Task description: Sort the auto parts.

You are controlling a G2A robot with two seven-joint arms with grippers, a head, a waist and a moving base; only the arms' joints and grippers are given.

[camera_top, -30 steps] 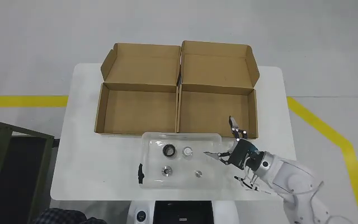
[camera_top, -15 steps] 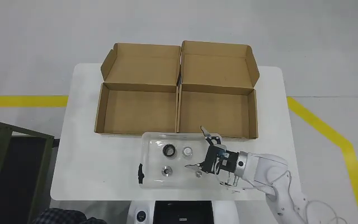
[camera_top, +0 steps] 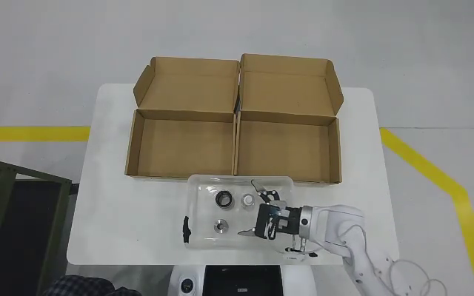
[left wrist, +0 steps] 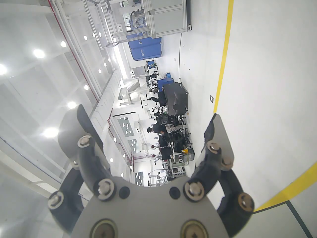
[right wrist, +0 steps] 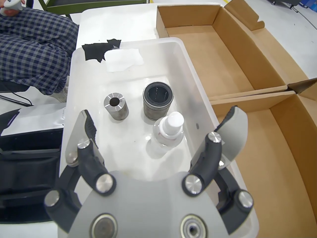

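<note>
Jaws apart over tray (right wrist: 198, 82) of parts (right wrist: 157, 100)

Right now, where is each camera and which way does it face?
Top view: above the arms, looking down at the white table, two open brown cardboard boxes, clear plastic bin; right gripper hangs over it.
Left wrist view: on the left arm, facing the factory hall; open left gripper shows.
Right wrist view: on the right arm, facing into the bin; own gripper open.
Shared: top and right wrist show bin and boxes.

Right claw (right wrist: 161, 113) hides the near end of the bin (right wrist: 153, 50) (nearer box (right wrist: 284, 162) cut off).
</note>
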